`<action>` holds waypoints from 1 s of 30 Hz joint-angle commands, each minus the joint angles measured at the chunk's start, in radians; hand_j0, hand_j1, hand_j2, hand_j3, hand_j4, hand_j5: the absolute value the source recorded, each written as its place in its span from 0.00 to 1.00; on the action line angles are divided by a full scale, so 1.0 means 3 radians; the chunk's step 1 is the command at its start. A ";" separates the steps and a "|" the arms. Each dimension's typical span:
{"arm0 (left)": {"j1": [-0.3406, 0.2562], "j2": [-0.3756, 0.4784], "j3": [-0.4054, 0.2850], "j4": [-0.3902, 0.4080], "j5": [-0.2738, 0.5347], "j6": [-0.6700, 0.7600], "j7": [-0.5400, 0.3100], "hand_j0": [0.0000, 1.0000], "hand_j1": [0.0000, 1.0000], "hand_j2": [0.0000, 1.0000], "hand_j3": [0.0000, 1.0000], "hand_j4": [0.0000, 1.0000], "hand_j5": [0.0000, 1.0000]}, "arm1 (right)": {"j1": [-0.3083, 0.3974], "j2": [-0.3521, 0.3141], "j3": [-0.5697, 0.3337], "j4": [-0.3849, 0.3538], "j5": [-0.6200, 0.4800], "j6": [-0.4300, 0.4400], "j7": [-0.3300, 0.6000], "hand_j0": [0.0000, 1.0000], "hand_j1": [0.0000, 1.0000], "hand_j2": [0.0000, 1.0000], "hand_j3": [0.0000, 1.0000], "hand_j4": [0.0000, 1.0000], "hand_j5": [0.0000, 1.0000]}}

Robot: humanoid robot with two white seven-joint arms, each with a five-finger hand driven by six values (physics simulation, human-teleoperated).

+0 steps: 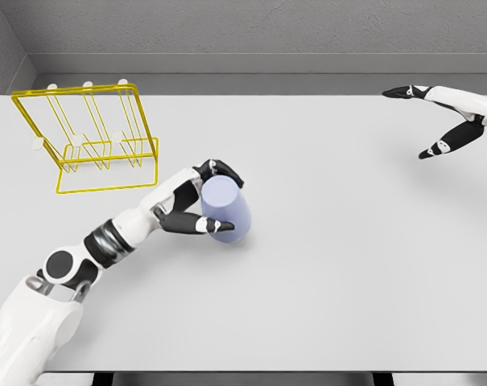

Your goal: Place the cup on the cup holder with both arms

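Observation:
A pale lavender cup (pixel 227 210) stands on the white table (pixel 348 265), left of the middle. My left hand (pixel 215 199) wraps around it, with the thumb in front and the fingers curled over its back rim. The yellow wire cup holder (pixel 90 137) with white-tipped pegs stands at the far left of the table, well apart from the cup. My right hand (pixel 427 121) hovers at the far right edge, fingers spread, holding nothing.
A grey wall runs along the back of the table. The table's front edge lies near the bottom of the picture.

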 commanded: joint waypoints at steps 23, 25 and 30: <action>-0.0102 0.0973 0.0597 -0.0522 0.0875 0.0014 0.0017 0.32 0.32 0.32 0.32 0.32 0.32 | 0.0005 -0.0043 0.0005 -0.0114 -0.0014 0.0009 -0.0001 1.00 1.00 1.00 1.00 1.00 1.00; -0.0184 0.1045 0.0597 -0.0522 0.0920 0.0020 0.0022 0.32 0.32 0.32 0.32 0.32 0.32 | 0.0005 -0.0038 -0.0001 -0.0124 -0.0014 0.0009 -0.0001 1.00 1.00 1.00 1.00 1.00 1.00; -0.0373 0.1178 0.0586 -0.0506 0.1013 0.0030 0.0027 0.32 0.32 0.32 0.32 0.32 0.32 | 0.0005 -0.0038 0.0005 -0.0124 -0.0004 0.0009 -0.0001 1.00 1.00 1.00 1.00 1.00 1.00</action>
